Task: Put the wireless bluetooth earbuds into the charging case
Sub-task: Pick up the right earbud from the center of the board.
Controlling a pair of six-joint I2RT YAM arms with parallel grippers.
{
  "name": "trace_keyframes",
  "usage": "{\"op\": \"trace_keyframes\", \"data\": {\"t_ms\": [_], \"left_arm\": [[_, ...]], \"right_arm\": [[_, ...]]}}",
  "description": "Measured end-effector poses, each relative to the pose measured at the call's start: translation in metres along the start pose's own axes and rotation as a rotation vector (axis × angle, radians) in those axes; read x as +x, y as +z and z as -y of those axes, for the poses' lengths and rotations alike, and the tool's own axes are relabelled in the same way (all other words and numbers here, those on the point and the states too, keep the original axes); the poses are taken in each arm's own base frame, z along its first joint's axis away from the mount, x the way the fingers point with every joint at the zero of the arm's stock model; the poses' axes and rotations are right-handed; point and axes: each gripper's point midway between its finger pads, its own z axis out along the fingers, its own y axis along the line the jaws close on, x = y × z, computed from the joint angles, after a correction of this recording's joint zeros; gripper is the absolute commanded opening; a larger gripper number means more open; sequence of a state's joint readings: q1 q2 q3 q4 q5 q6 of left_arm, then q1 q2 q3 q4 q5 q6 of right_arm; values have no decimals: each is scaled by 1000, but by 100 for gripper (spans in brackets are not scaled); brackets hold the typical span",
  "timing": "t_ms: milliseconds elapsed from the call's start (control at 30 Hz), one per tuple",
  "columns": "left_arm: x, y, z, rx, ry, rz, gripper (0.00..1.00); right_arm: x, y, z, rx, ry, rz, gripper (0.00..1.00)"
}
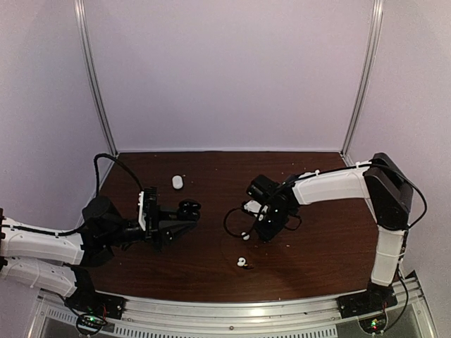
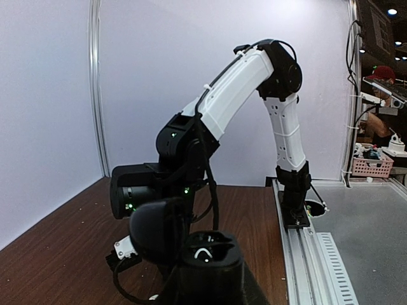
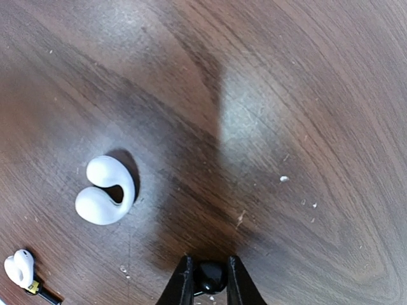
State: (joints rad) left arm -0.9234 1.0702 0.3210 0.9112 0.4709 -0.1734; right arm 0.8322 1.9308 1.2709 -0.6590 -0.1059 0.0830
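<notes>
My left gripper (image 1: 182, 215) is shut on an open black charging case (image 1: 189, 206) and holds it above the table. In the left wrist view the case (image 2: 206, 254) shows its sockets, with the lid (image 2: 156, 232) tipped back to the left. My right gripper (image 1: 262, 229) hangs low over the table's middle. In the right wrist view the gripper (image 3: 210, 283) is shut on a small black earbud (image 3: 210, 277). A white clip-shaped earbud (image 3: 105, 190) lies on the table to its left, and a second white earbud (image 3: 19, 267) lies at the lower left edge. Both white earbuds show in the top view (image 1: 244, 236) (image 1: 242, 263).
A small white case (image 1: 177, 182) lies on the brown table (image 1: 317, 239) behind the left gripper. A black cable (image 1: 229, 222) loops beside the right gripper. White walls and metal posts enclose the back and sides.
</notes>
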Motion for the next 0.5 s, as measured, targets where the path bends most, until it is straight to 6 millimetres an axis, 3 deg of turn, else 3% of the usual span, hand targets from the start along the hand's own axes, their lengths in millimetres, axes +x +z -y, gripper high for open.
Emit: {"op": "trace_keyframes", "data": {"t_ms": [300,500], "left_arm": [[0,0,0,0,0,1,8],[0,0,0,0,1,3,8]], "right_arm": [[0,-3,-3,12,-35,10,12],[-9,-26,2,38,-49,84,10]]}}
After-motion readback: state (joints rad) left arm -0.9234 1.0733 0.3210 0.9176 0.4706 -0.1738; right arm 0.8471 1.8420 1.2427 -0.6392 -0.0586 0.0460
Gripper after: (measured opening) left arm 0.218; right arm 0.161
